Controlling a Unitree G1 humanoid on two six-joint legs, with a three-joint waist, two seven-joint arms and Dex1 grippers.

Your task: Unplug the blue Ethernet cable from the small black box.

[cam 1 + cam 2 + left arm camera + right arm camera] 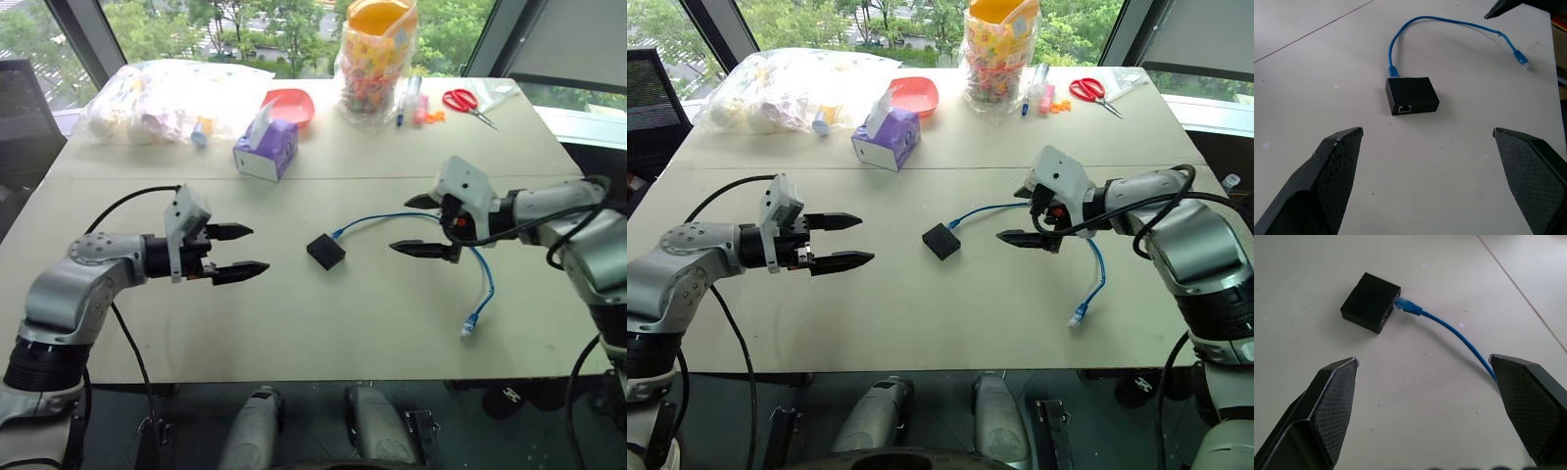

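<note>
Both grippers, left (238, 252) and right (423, 225), hover spread and empty either side of the box (325, 252) mid-counter (294, 323), the cable (482, 274) plugged into its far-right side and curling right; light box likely slides, so pin it and pinch the plug; far off, a bag (377, 59) holds colourful bits

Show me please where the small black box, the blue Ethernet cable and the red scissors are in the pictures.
small black box (325, 252): left eye view, on its top face.
blue Ethernet cable (1459, 336): right wrist view, on the cord just past the plug.
red scissors (458, 99): left eye view, on the handles.
</note>
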